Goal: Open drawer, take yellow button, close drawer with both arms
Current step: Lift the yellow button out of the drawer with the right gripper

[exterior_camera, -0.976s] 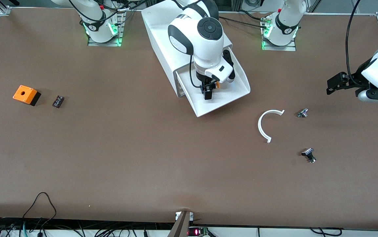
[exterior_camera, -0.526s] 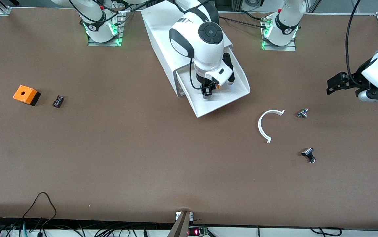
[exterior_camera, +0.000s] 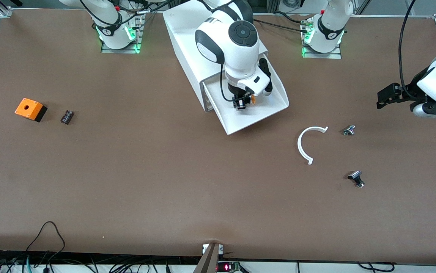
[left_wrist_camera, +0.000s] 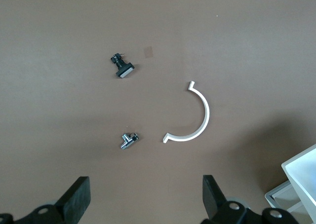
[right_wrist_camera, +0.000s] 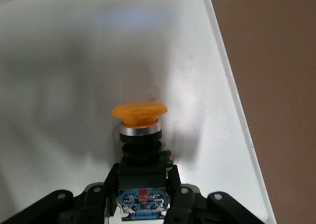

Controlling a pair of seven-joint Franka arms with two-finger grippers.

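The top drawer (exterior_camera: 265,113) of the white cabinet (exterior_camera: 181,38) stands pulled out toward the front camera. My right gripper (exterior_camera: 240,104) is inside it, shut on the button's black body (right_wrist_camera: 140,177). The button's orange-yellow cap (right_wrist_camera: 138,111) points away from the fingers over the white drawer floor (right_wrist_camera: 59,86), and shows beside the gripper in the front view (exterior_camera: 252,98). I cannot tell whether the button touches the floor. My left gripper (exterior_camera: 386,96) waits open and empty over the table at the left arm's end, its fingers (left_wrist_camera: 74,202) wide apart.
A white C-shaped piece (exterior_camera: 306,143), a small metal part (exterior_camera: 349,130) and a black part (exterior_camera: 356,178) lie near the left arm's end. An orange cube with a hole (exterior_camera: 29,109) and a small dark flat piece (exterior_camera: 67,116) lie near the right arm's end.
My right gripper has shifted a little inside the drawer, toward the cabinet, and its fingers look shorter from above. The left arm has not moved.
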